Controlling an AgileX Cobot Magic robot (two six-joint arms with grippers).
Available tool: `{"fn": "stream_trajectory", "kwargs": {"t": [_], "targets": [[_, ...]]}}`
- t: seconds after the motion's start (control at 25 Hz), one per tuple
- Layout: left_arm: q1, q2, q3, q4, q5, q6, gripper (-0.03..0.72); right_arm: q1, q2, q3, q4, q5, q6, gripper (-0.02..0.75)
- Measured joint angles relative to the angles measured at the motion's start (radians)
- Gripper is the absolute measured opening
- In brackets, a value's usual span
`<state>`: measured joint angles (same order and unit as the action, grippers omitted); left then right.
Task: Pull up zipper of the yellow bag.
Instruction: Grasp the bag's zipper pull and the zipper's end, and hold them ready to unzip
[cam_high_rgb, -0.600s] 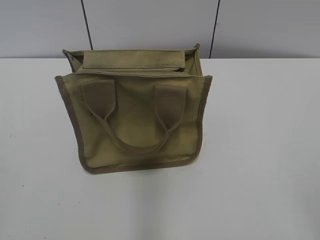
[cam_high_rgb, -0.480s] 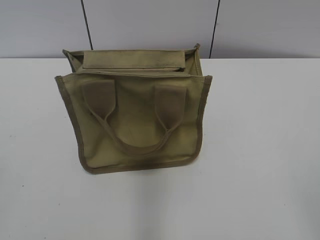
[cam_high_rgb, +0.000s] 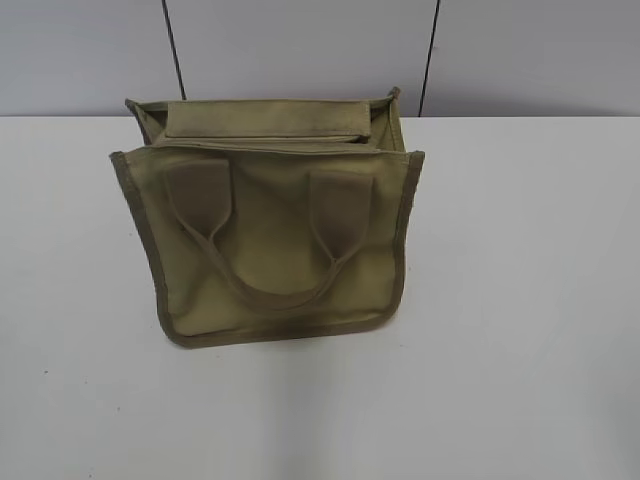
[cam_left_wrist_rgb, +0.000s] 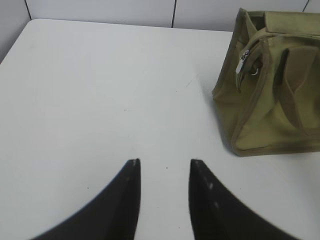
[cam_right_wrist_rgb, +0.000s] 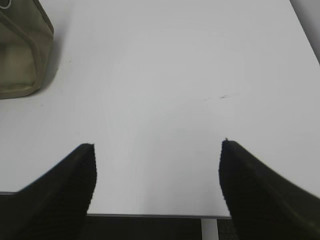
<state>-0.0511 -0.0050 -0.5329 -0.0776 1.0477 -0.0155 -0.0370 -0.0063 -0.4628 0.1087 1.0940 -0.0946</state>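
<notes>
The yellow bag (cam_high_rgb: 270, 235), an olive-khaki canvas tote with a looped handle, stands on the white table (cam_high_rgb: 520, 300) in the exterior view. The left wrist view shows its left end (cam_left_wrist_rgb: 270, 90), with the silver zipper slider and pull tab (cam_left_wrist_rgb: 245, 61) near the top corner. My left gripper (cam_left_wrist_rgb: 164, 162) is open and empty over bare table, well short and left of the bag. My right gripper (cam_right_wrist_rgb: 157, 145) is wide open and empty near the table's front edge; a bag corner (cam_right_wrist_rgb: 22, 55) shows at its upper left. Neither gripper shows in the exterior view.
A grey panelled wall (cam_high_rgb: 300, 50) runs behind the table. The table's near edge (cam_right_wrist_rgb: 150, 215) lies just under the right gripper.
</notes>
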Motion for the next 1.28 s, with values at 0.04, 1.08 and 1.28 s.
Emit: {"fn": "stream_trajectory", "kwargs": {"t": [0.04,1.08,1.28], "targets": [[0.000,0.000,0.000,0.000,0.000,0.000,0.246,0.000,0.000,0.000,0.000,0.000,0.000,0.584],[0.000,0.258,0.097,0.011,-0.836,0.040,0.453,0.000,0.000,0.000,0.000,0.000,0.000,0.584],[-0.002,0.486,0.268,0.007,-1.307,0.041,0.454,0.000,0.000,0.000,0.000,0.000,0.000,0.584]]}}
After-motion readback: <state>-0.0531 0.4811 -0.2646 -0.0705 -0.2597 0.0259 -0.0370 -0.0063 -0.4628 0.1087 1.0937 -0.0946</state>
